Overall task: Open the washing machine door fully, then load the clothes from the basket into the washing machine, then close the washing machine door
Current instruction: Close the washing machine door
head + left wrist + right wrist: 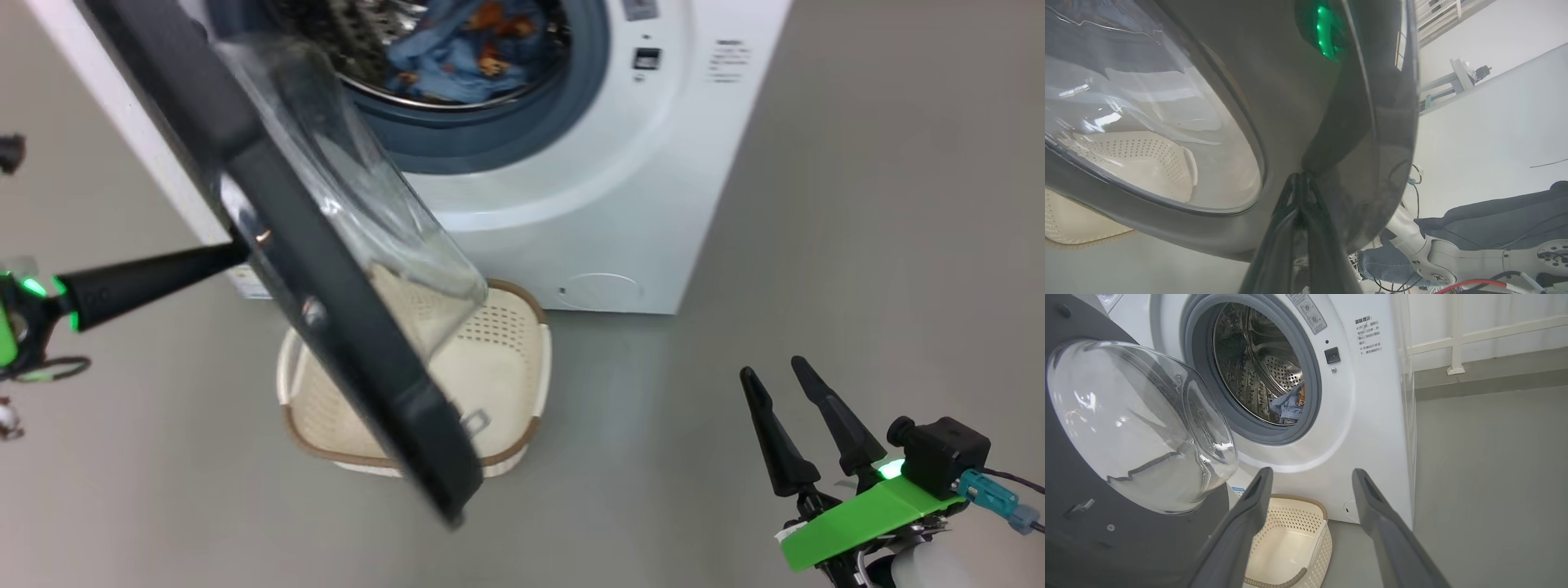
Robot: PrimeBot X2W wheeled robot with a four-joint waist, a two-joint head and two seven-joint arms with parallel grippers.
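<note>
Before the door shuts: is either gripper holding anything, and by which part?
Nothing is gripped. The shut left gripper just touches the black ring of the door; the open right gripper is empty.

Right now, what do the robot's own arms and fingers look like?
Right fingers: long, dark, tapered, on a bright green bracket with a black camera block, teal plug and green light. Left fingers: dark too, with green lights and a black cable loop.
</note>
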